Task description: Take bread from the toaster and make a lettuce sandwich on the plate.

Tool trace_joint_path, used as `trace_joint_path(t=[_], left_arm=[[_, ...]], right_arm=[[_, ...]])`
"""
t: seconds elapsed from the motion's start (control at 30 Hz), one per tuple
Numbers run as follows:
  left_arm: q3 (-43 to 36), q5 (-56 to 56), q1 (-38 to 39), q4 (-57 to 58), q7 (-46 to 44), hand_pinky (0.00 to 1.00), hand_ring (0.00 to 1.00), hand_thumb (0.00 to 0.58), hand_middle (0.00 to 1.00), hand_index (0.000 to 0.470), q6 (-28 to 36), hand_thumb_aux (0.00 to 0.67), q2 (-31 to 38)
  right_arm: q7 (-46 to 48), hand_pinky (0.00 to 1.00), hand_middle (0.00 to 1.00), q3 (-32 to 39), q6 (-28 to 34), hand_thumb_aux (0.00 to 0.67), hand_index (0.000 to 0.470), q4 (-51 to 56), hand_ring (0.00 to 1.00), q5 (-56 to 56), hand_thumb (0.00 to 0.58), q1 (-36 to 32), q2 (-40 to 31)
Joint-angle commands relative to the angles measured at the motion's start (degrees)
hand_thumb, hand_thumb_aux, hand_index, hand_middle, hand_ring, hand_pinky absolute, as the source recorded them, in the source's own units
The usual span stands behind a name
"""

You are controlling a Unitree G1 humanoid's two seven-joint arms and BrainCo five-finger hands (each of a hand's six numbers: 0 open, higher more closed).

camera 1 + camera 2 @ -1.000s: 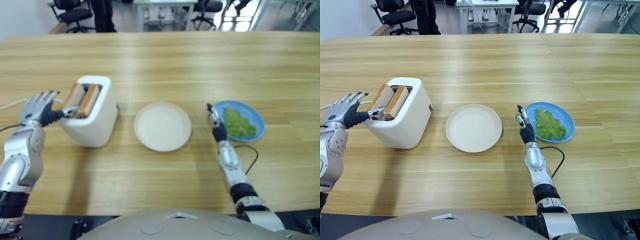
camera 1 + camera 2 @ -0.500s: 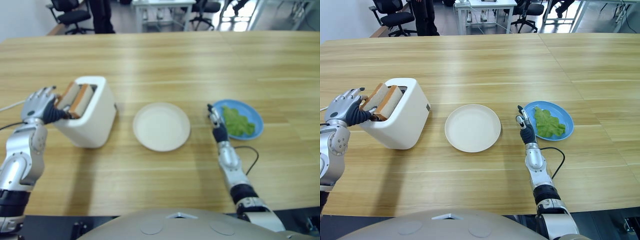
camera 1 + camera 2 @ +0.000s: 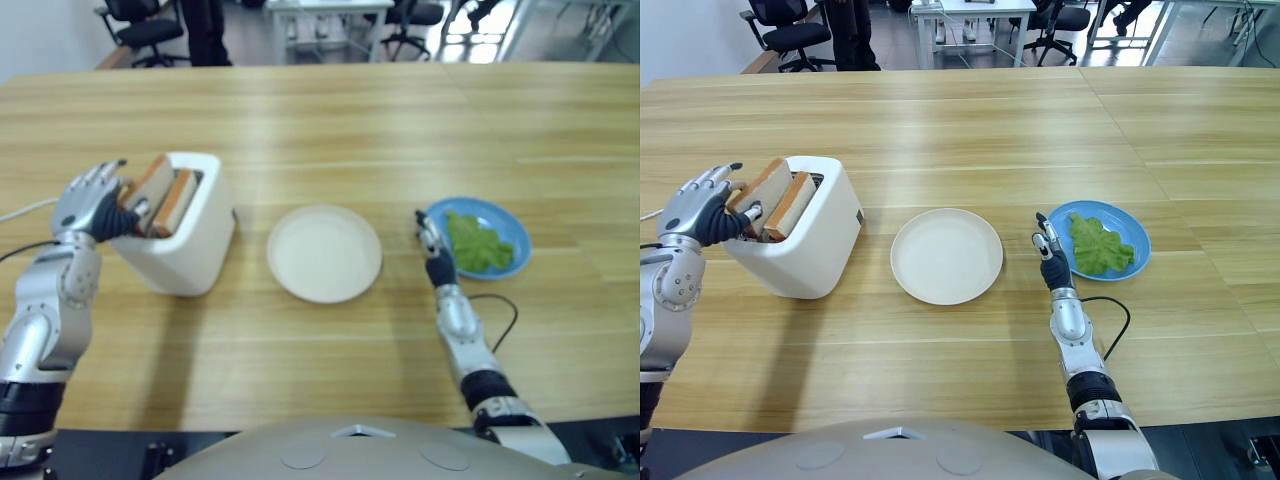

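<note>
A white toaster (image 3: 810, 245) stands at the left of the wooden table with two browned bread slices sticking out of its slots. My left hand (image 3: 702, 208) is at the toaster's left top edge, fingers just starting to close on the outer bread slice (image 3: 762, 186); the inner slice (image 3: 792, 204) stands beside it. An empty cream plate (image 3: 946, 256) lies in the middle. To the right, a blue plate (image 3: 1137, 250) holds green lettuce (image 3: 1095, 245). My right hand (image 3: 1049, 254) hovers just left of the blue plate, fingers straight and holding nothing.
A white cable (image 3: 22, 209) runs off the left edge behind my left hand. A black cable (image 3: 1112, 316) loops beside my right forearm. Office chairs (image 3: 790, 30) stand beyond the table's far edge. Bare wood lies in front of the plates.
My left hand has risen and closed in from the toaster's left side onto the outer slice, which now stands a little higher. The right hand has stayed put.
</note>
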Motion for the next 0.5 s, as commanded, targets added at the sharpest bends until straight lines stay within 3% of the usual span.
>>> trace_joint_path(t=[0.03, 0.3, 0.5], left_arm=[[4.08, -0.77, -0.95, -1.74, 2.59, 1.0, 1.0, 0.58, 1.0, 0.46, -0.44, 0.67, -0.5], [10.85, -1.13, -3.16, -6.25, 8.2, 1.0, 1.0, 0.58, 1.0, 0.46, -2.79, 0.67, -0.81], [13.08, -8.49, -7.66, -12.7, 9.65, 1.0, 1.0, 0.58, 1.0, 0.46, -6.94, 0.67, -4.77]], right_arm=[[-0.24, 0.0, 0.0, -0.08, 1.77, 0.0, 0.0, 0.41, 0.0, -0.33, 0.0, 0.78, 0.21], [-0.28, 0.0, 0.0, -0.17, 2.06, 0.0, 0.0, 0.56, 0.0, -0.35, 0.0, 0.77, 0.33], [-0.47, 0.0, 0.0, -0.24, 2.19, 0.0, 0.0, 0.61, 0.0, -0.29, 0.0, 0.8, 0.52]])
